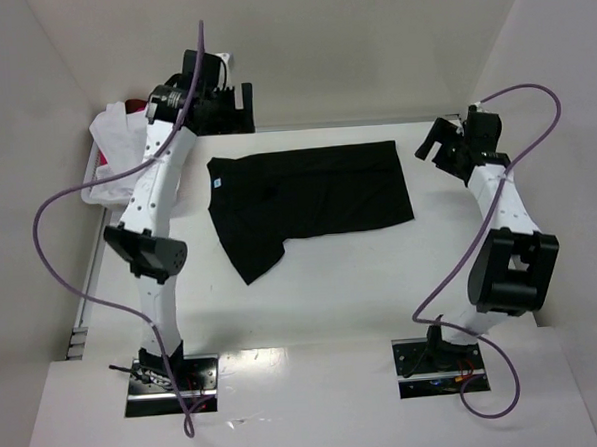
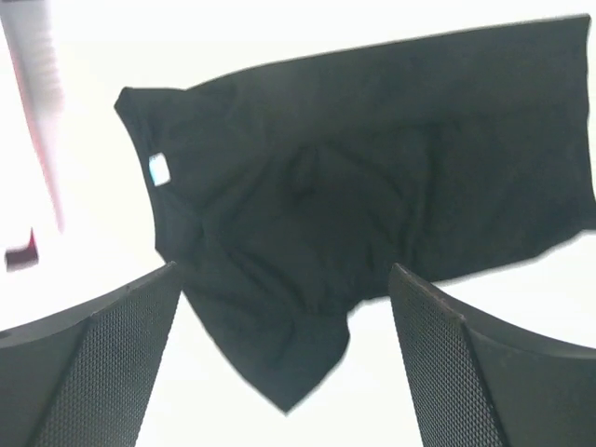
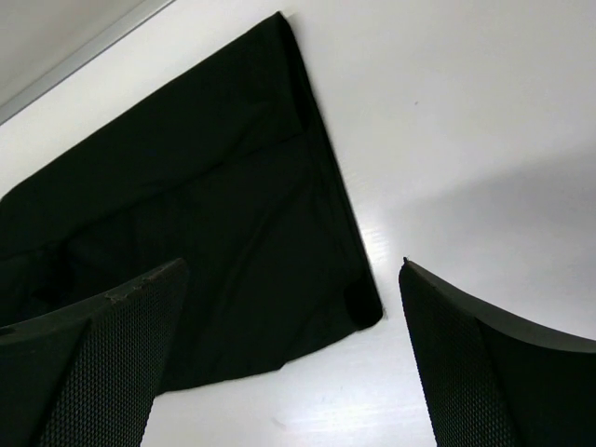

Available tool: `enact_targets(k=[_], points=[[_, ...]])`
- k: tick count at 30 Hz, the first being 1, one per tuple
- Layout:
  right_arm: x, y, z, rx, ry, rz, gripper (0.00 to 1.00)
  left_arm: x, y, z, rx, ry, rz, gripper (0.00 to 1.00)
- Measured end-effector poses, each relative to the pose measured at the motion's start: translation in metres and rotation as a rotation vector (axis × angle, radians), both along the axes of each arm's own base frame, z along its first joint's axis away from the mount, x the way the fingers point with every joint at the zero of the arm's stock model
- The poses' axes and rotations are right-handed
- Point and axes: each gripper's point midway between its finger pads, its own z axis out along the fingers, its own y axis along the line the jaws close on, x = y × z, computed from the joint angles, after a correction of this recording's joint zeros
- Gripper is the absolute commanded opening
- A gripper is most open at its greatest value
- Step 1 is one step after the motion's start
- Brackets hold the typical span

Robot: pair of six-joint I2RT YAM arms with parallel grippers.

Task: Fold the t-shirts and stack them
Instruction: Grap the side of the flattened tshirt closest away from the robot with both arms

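Observation:
A large black t-shirt point(image 1: 307, 198) lies flat on the white table, its neck with the small light-blue label point(image 1: 219, 183) at the left and one sleeve pointing toward the near side. My left gripper point(image 1: 227, 105) is open and empty, held above the table behind the shirt's neck end; its wrist view looks down on the shirt point(image 2: 354, 186) and the label point(image 2: 159, 169). My right gripper point(image 1: 437, 148) is open and empty just right of the shirt's hem edge, whose corner shows in the right wrist view point(image 3: 205, 233). White and red shirts point(image 1: 119, 133) lie in the basket.
A white basket point(image 1: 99, 194) stands at the far left of the table beside the left arm. White walls close in the table at the back and on both sides. Purple cables loop off both arms.

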Motion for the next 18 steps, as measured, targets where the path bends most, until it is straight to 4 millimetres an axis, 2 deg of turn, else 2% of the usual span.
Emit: enact_targets(k=[3,5,9,11,13,16,18], points=[[-0.018,0.007,0.015,0.012,-0.039,0.007,1.0,-0.042,-0.008,0.025,0.025,-0.031,-0.02,0.99],[-0.027,0.011,0.021,0.019,-0.059,0.011,1.0,-0.071,-0.009,0.028,0.03,-0.045,-0.03,0.99],[-0.045,0.019,0.023,0.028,-0.071,0.015,1.0,-0.138,0.016,0.008,-0.015,-0.066,0.01,0.99],[-0.049,0.019,0.022,0.03,-0.071,0.004,1.0,-0.18,0.032,-0.005,-0.072,-0.099,0.041,0.99],[-0.052,0.019,0.017,0.034,-0.059,-0.008,1.0,-0.208,0.041,-0.012,-0.149,-0.168,0.058,0.99],[-0.053,0.019,0.009,0.045,-0.036,-0.021,1.0,-0.233,0.045,-0.026,-0.242,-0.225,0.073,0.99],[-0.053,0.019,0.004,0.057,-0.021,-0.028,1.0,-0.232,0.042,-0.043,-0.265,-0.208,0.089,0.99]])
